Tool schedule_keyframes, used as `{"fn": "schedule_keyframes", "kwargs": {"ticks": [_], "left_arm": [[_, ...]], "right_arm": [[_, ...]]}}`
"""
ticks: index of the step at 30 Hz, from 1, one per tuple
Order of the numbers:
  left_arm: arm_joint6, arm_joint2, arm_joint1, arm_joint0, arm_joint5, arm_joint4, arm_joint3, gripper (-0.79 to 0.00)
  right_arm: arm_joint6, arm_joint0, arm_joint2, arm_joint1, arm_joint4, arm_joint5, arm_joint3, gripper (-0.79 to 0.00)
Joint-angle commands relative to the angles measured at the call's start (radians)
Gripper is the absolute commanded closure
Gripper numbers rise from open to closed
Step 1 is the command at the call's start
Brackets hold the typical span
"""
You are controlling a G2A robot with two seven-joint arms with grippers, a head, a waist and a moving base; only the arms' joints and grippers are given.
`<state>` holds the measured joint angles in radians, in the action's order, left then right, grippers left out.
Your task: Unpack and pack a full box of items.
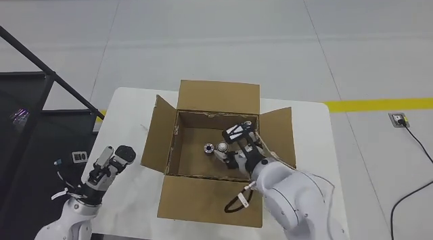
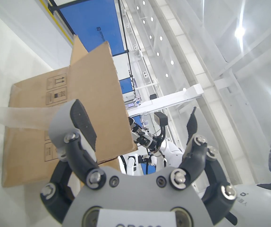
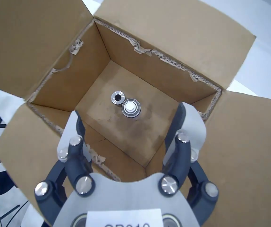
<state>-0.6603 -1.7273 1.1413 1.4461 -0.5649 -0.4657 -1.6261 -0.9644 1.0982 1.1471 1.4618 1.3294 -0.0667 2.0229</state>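
We see right gripper (image 3: 129,113) wide open, empty, above box (image 3: 163,79); metal cylinders (image 3: 131,108) upright, side by side on box floor below it (left gripper (image 2: 135,109), open and empty, sits outside box).

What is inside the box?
A hollow metal cylinder and a wider one stand side by side on the box floor. The right pincer covers the near floor edge; anything there is hidden.

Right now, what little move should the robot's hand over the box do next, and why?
Probably lift the right gripper up and away from the box, clear of the wider metal part. The gripper is open, well above the box floor, where that part stands beside a smaller metal ring, neither now grasped.
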Motion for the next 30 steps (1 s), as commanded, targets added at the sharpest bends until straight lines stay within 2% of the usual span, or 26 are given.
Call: {"fn": "schedule_keyframes", "kwargs": {"ticks": [1, 2, 3, 10, 12, 16, 21, 25, 27, 30], "left_arm": [[-0.016, 0.021, 0.0, -0.014, 0.013, 0.046, -0.006, -0.785], [-0.021, 0.03, -0.001, -0.022, 0.017, 0.058, -0.005, -0.785], [-0.024, 0.041, 0.0, -0.031, 0.023, 0.066, -0.001, -0.785], [-0.05, 0.095, 0.001, -0.056, 0.041, 0.093, -0.013, -0.785], [-0.054, 0.11, 0.001, -0.059, 0.049, 0.111, -0.021, -0.785], [-0.052, 0.146, 0.002, -0.067, 0.064, 0.148, -0.035, -0.785], [-0.037, 0.2, 0.006, -0.081, 0.084, 0.196, -0.044, -0.785], [-0.002, 0.25, 0.012, -0.105, 0.09, 0.227, -0.026, -0.785], [0.015, 0.273, 0.015, -0.118, 0.097, 0.241, -0.012, -0.785], [0.029, 0.299, 0.018, -0.133, 0.1, 0.26, 0.007, -0.785]], "right_arm": [[0.05, 0.068, 0.045, -0.013, -0.008, -0.103, 0.097, -0.785], [0.069, 0.107, 0.059, -0.021, -0.008, -0.174, 0.134, -0.785], [0.073, 0.119, 0.067, -0.024, -0.004, -0.196, 0.145, -0.785], [0.073, 0.119, 0.067, -0.024, -0.004, -0.196, 0.145, -0.785], [0.111, 0.137, 0.089, -0.024, -0.034, -0.163, 0.139, -0.785], [0.162, 0.171, 0.211, -0.025, -0.202, -0.066, 0.151, -0.785], [0.177, 0.198, 0.409, -0.036, -0.444, -0.056, 0.149, -0.785], [0.139, 0.195, 0.552, -0.048, -0.617, -0.07, 0.097, -0.785], [0.107, 0.172, 0.612, -0.053, -0.725, -0.032, 0.034, -0.785], [0.035, 0.121, 0.643, -0.063, -0.789, 0.0, -0.059, -0.785]]}}
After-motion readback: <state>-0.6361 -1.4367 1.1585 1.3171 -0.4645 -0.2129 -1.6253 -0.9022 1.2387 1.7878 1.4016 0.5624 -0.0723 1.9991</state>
